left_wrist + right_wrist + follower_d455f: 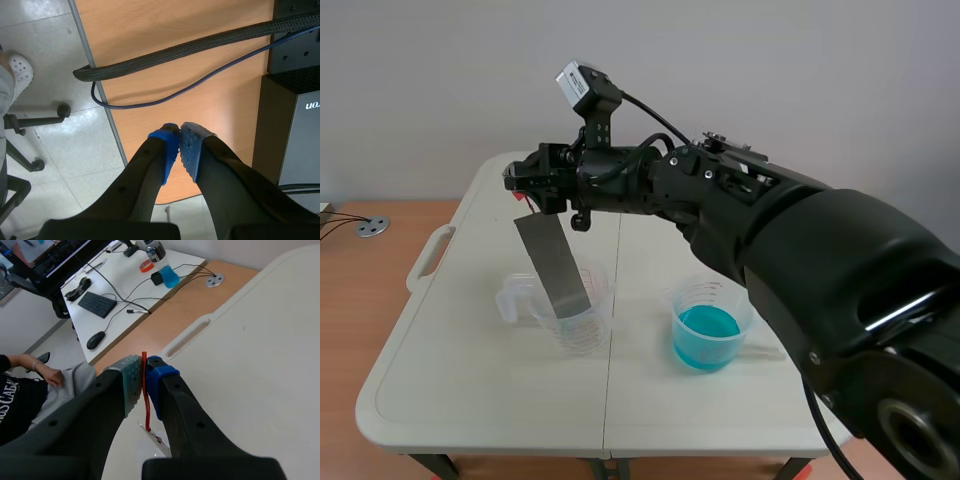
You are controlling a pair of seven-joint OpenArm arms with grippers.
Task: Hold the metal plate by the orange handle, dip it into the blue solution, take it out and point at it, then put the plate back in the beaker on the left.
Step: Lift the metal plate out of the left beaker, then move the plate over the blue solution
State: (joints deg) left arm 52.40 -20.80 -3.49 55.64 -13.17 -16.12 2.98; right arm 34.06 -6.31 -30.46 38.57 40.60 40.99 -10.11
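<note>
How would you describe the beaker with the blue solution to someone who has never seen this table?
On the white table, two clear measuring beakers stand side by side. Look at the right beaker. It alone holds bright blue liquid; the left beaker shows no coloured liquid, and the grey metal plate hangs slanted at it.

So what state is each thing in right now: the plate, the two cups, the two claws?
Metal plate: held tilted, lower end in the left beaker.
Orange handle: clamped upright between two pads.
Left beaker: upright, no liquid visible.
Right beaker: upright, partly filled.
Blue solution: sitting level in the right beaker.
Right gripper: shut on the orange handle.
Left gripper: shut on nothing, away from the table.
</note>
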